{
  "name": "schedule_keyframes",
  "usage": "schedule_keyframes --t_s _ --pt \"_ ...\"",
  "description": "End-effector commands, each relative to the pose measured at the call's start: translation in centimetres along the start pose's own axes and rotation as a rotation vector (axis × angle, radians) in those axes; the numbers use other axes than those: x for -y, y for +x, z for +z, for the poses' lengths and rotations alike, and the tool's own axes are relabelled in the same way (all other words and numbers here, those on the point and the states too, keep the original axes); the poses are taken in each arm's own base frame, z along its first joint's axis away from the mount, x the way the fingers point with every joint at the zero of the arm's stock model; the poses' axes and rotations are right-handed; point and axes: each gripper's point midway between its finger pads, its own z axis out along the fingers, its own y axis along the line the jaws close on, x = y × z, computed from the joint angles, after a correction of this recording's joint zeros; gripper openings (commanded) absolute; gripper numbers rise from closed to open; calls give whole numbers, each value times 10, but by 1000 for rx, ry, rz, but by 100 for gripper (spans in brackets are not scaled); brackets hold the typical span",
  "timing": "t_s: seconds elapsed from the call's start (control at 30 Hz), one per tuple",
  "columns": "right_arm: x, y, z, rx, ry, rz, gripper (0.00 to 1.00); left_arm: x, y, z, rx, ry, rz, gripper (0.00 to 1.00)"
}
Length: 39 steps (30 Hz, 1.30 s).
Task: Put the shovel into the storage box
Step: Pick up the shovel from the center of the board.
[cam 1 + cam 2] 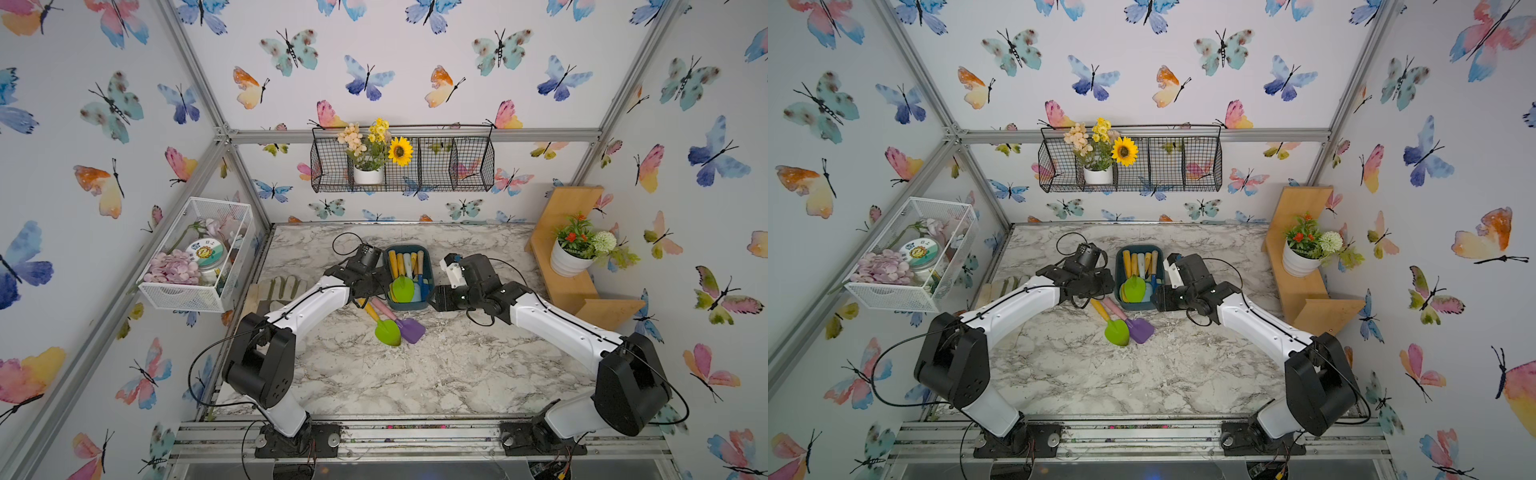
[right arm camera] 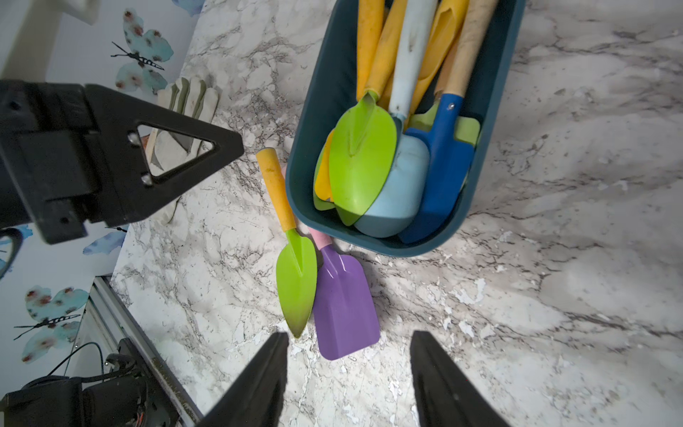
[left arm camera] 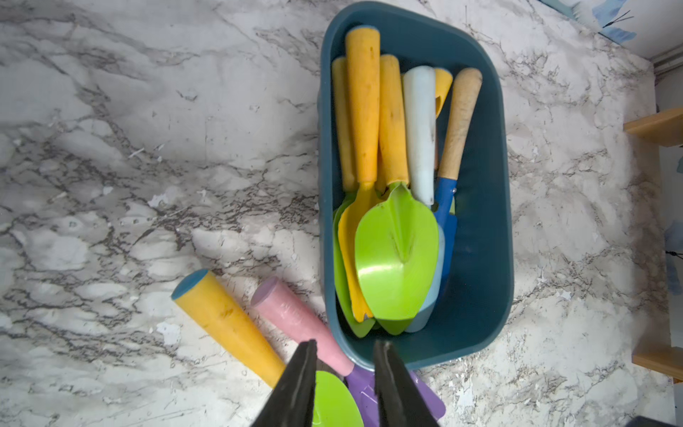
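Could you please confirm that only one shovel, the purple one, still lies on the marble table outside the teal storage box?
Not quite: two shovels lie outside the teal storage box, not one. Right beside the purple shovel lies a green shovel with a yellow handle. The right wrist view shows both resting on the marble table.

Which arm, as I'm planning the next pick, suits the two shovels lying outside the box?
Likely left: the left gripper hangs over the purple shovel's pink handle; the right gripper sits farther off, nearer the blades.

Staged robot cell, probably lab: aluminium frame (image 1: 415,136), butterfly-paper walls (image 1: 374,50), marble-print tabletop (image 1: 436,365), arms (image 1: 309,305) bolted to rail (image 1: 415,434).
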Motion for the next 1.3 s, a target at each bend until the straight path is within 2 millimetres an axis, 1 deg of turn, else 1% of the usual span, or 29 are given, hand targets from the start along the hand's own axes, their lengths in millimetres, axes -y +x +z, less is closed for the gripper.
schedule_keyframes --t_s 0.0,0.1,0.2,0.33,0.43,0.67,0.83,1.27 --pt "-19 3 5 -36 -52 -62 57 -6 4 -13 26 16 -47 33" --pt "-32 7 10 -53 -74 -93 57 -16 13 -17 31 9 -75 32" --pt "-41 11 17 -70 -88 -112 57 -25 22 -17 25 -4 -93 30" --pt "-54 16 23 -85 -109 -135 57 -34 31 -15 21 -14 -122 29" --pt "-60 20 28 -96 -117 -143 57 -39 39 -11 13 -20 -141 29" --pt "-66 30 35 -124 -120 -161 56 -47 52 -2 -8 -24 -175 29" --pt "-66 35 39 -137 -119 -156 56 -52 56 4 -7 -40 -188 29" --pt "-60 39 36 -133 -98 -143 57 -58 63 33 -48 -70 -201 35"
